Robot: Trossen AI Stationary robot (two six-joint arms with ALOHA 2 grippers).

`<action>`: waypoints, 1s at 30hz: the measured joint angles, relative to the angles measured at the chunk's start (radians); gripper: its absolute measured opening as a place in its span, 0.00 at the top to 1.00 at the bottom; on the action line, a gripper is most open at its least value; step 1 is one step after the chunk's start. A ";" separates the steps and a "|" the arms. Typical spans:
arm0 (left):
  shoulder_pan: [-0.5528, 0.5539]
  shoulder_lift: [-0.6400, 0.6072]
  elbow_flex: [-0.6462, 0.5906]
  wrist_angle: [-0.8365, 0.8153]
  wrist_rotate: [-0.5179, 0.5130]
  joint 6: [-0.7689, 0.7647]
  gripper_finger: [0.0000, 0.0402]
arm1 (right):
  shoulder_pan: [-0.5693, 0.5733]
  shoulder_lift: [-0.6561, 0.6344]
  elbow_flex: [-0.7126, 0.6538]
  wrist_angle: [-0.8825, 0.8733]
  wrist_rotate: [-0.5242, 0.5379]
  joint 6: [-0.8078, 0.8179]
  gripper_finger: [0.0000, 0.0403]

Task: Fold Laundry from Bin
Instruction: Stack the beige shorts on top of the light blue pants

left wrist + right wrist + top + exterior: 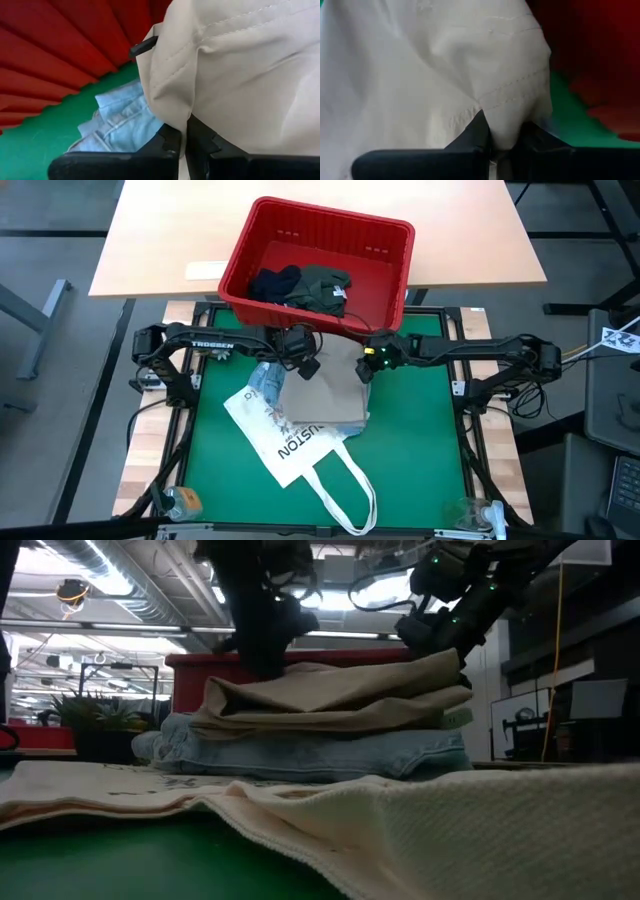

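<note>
A folded beige cloth (pixel 322 398) (pixel 330 695) lies on light blue jeans (pixel 264 383) (pixel 310 752), which rest on a white tote bag (pixel 290 445) (pixel 420 830) spread on the green mat. My left gripper (pixel 304 367) (pixel 186 126) is shut on the cloth's far left corner. My right gripper (pixel 364 371) (pixel 502 136) is shut on its far right corner. The red bin (pixel 398 280) stands just beyond them, with a dark navy garment (pixel 274 283) and a dark olive one (pixel 326 288) on its floor. My left gripper pinches the beige cloth's far left corner (pixel 191 106) between its two fingers, slanting down from the far side. The seamed edge bunches upward from the fingers; the remainder of the cloth lies on the jeans. My right gripper pinches the beige cloth's far right corner (pixel 509 122), a stitched fold, between its two fingers, slanting down from the far side. That corner (pixel 445 665) is raised a little; the rest lies flat on the stack.
The bin's near wall (pixel 60 55) stands close behind both grippers. The tote bag's handles (pixel 345 495) trail toward the near edge. Bare green mat (pixel 415 450) lies to the right of the stack. A wooden table (pixel 160 240) carries the bin.
</note>
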 joint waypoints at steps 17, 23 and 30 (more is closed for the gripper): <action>0.025 0.000 -0.082 0.088 -0.043 0.006 0.95 | 0.001 0.000 0.000 0.004 0.022 0.003 0.89; 0.027 0.000 -0.082 0.084 -0.049 0.005 0.85 | -0.001 -0.001 0.000 0.002 0.026 0.003 0.74; 0.027 -0.006 -0.055 0.057 0.011 0.025 0.75 | -0.003 -0.026 -0.001 -0.007 0.029 0.000 0.60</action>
